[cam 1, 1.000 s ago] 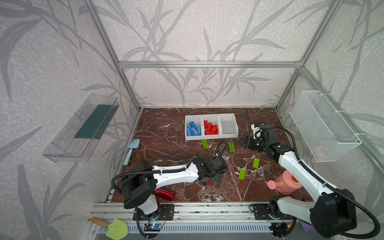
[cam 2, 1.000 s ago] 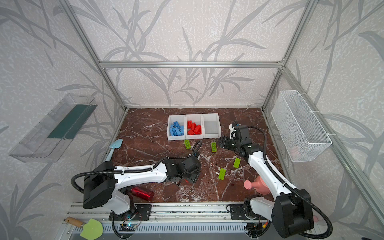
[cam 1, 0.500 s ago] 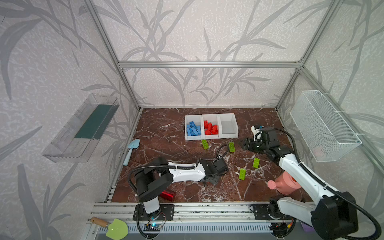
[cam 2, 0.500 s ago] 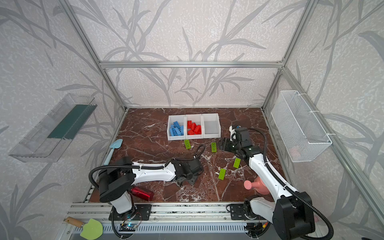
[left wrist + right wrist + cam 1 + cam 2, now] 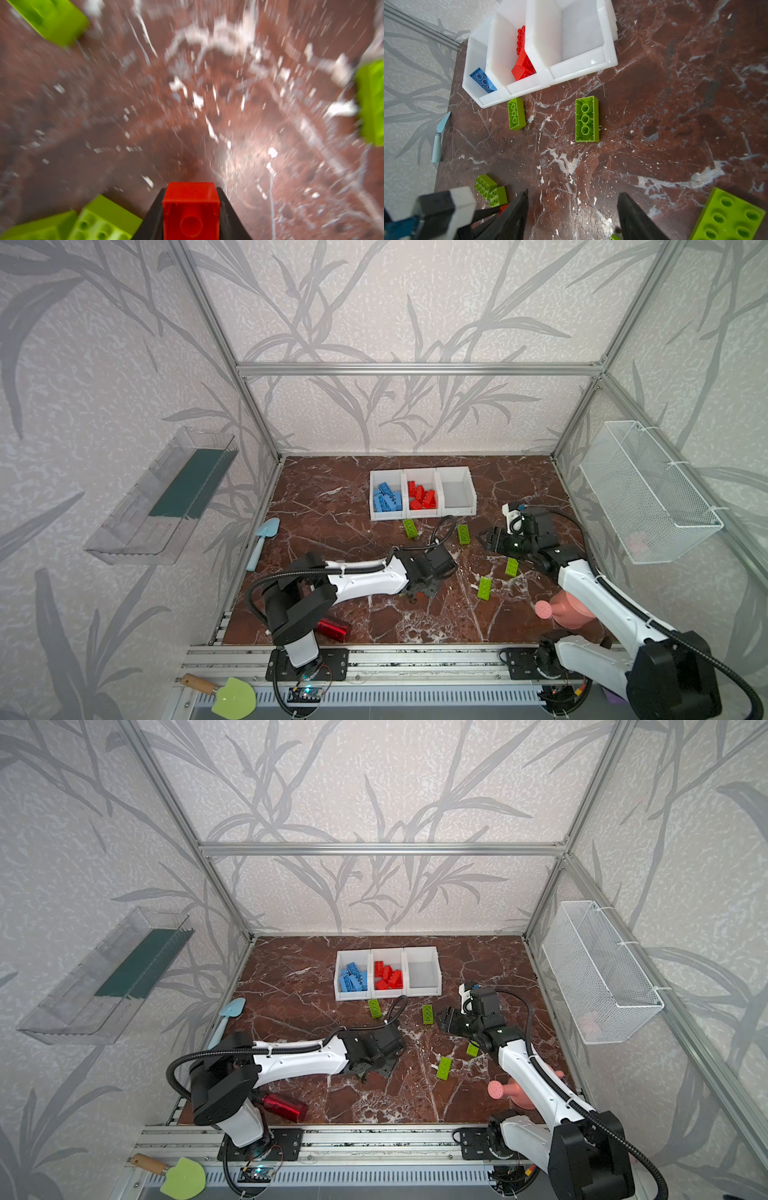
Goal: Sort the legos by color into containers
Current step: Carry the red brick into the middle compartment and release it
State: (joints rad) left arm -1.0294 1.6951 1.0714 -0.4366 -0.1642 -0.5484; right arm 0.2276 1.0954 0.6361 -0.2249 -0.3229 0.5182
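My left gripper point(image 5: 191, 188) is shut on a red lego point(image 5: 191, 209), low over the marble floor near the front middle point(image 5: 419, 592); its view is motion-blurred. Three joined white containers point(image 5: 457, 512) stand at the back: blue legos point(image 5: 386, 499) in the left one, red legos point(image 5: 424, 497) in the middle one, the right one empty. Lime green legos lie loose in front of them point(image 5: 410, 528), point(image 5: 463, 534), and nearer point(image 5: 512, 567), point(image 5: 484, 587). My right gripper point(image 5: 484, 537) hovers open and empty point(image 5: 573, 193) between these green legos.
A red metal bottle point(image 5: 332, 628) lies at the front left beside the left arm's base. A pink watering can point(image 5: 569, 610) sits front right. A blue trowel point(image 5: 262, 541) lies along the left edge. A wire basket point(image 5: 648, 497) and a clear tray point(image 5: 162, 493) hang on the side walls.
My left gripper has closed on the red lego, and has moved only slightly. The right gripper has shifted slightly and stays open.
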